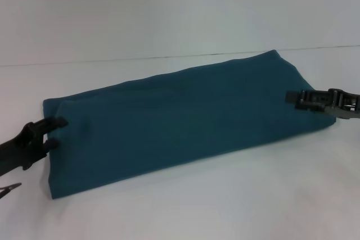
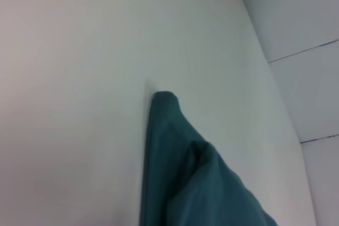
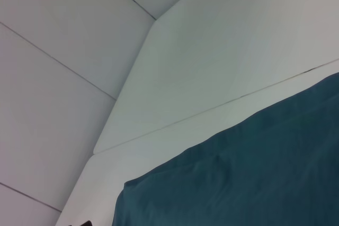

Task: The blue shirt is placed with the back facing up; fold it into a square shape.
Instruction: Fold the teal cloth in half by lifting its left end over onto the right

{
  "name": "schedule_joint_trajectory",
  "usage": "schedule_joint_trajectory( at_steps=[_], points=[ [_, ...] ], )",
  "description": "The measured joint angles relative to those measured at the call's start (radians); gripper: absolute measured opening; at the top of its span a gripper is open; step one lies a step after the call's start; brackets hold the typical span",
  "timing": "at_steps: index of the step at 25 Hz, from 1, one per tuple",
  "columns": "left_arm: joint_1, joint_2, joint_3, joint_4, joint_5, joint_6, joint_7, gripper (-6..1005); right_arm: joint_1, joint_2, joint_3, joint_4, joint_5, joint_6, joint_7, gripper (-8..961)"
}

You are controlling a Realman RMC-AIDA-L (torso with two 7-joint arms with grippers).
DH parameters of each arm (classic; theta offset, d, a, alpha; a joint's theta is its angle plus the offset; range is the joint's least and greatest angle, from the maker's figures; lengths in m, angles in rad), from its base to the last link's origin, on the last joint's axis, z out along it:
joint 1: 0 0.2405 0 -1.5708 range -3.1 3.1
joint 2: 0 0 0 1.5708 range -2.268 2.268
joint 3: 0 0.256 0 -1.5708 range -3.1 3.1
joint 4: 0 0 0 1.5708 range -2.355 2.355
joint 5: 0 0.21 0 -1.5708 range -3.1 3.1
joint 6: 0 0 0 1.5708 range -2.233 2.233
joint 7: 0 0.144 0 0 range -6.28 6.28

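The blue shirt lies as a long folded band slanting from lower left to upper right of the head view on the white table. The left gripper, fingers spread, meets its left end; the right gripper reaches over the right end, grip unclear. To fold well, I judge each should pinch every layer, then carry one end squarely over the other, edges aligned.

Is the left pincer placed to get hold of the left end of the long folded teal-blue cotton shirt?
Probably yes. The left pincer sits open at the teal-blue shirt's left edge, its two fingers at the fabric, nothing between them on the white table.
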Motion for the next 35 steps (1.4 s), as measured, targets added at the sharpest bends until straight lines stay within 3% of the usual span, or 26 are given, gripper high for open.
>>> schedule_joint_trajectory(
  at_steps=[15, 19, 22, 27, 35],
  points=[
    [0.000, 0.000, -0.001, -0.006, 0.037, 0.008, 0.005, 711, -0.009, 0.000, 0.009, -0.001, 0.000, -0.001, 0.004, 626],
    [0.005, -0.002, -0.002, 0.082, 0.033, 0.098, 0.104, 715, -0.009, 0.000, 0.009, -0.004, 0.000, -0.001, 0.003, 626],
    [0.007, -0.013, 0.049, 0.175, 0.066, 0.135, 0.180, 718, -0.009, 0.000, 0.005, -0.004, 0.000, -0.001, 0.001, 626],
    [-0.017, -0.009, 0.122, 0.205, 0.103, 0.145, 0.206, 723, -0.009, 0.000, 0.003, -0.006, 0.000, -0.002, 0.003, 626],
    [-0.023, -0.014, 0.094, 0.186, 0.093, 0.057, 0.106, 838, -0.008, 0.000, 0.005, -0.006, 0.000, -0.002, 0.004, 626]
  ],
)
